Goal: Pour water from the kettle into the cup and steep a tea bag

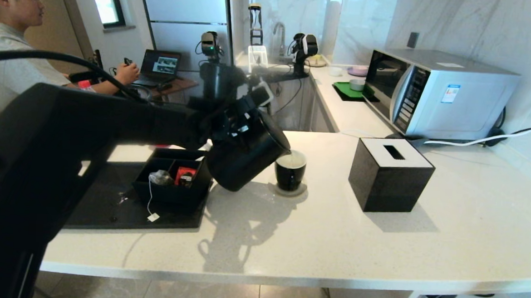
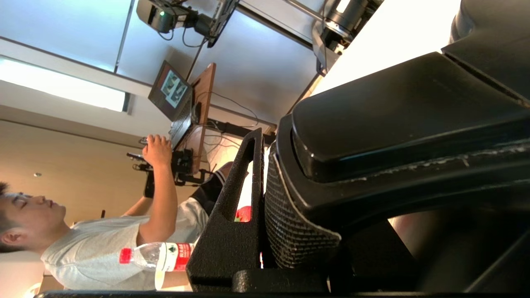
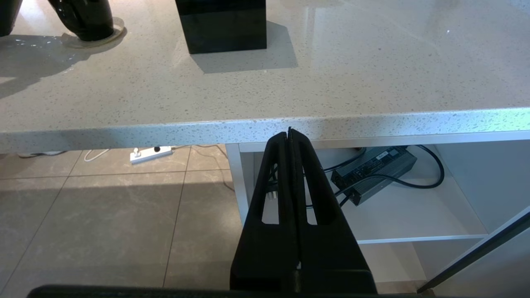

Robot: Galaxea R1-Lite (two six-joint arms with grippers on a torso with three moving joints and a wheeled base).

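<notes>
The matte black kettle hangs tilted over the counter, with its spout at the rim of the small black cup. My left gripper is shut on the kettle's handle. In the left wrist view one finger presses the textured handle and the kettle body fills the right side. The cup's white inside shows pale liquid. The tea bag lies in the black organiser, its string trailing to a white tag. My right gripper is shut and empty, parked below the counter's front edge.
The black organiser tray sits on a dark mat and holds a red packet. A black tissue box stands right of the cup, with a microwave behind it. A person sits at far left.
</notes>
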